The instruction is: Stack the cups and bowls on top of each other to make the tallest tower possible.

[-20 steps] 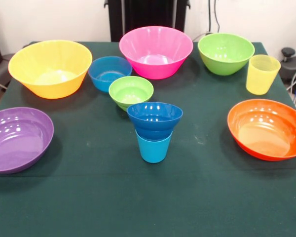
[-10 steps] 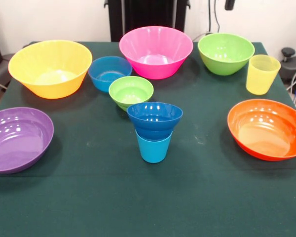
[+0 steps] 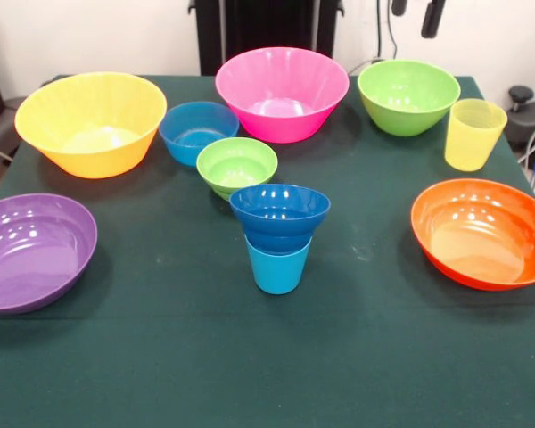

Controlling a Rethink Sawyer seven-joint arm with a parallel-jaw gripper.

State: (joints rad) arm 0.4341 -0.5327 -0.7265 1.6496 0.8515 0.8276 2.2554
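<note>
The tower (image 3: 279, 234) is only a dark bowl on a blue cup; the gripper (image 3: 416, 12), seemingly parted and empty, hangs above the green bowl.

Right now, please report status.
Gripper open, high above green bowl. Dark blue bowl sits on blue cup. Yellow cup unobstructed.

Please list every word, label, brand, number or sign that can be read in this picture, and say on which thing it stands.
None: no text can be read anywhere.
The bowls, such as the pink bowl and the orange bowl, are plain plastic.
The yellow cup and the blue cup carry no label.
The green tablecloth carries no print.
</note>
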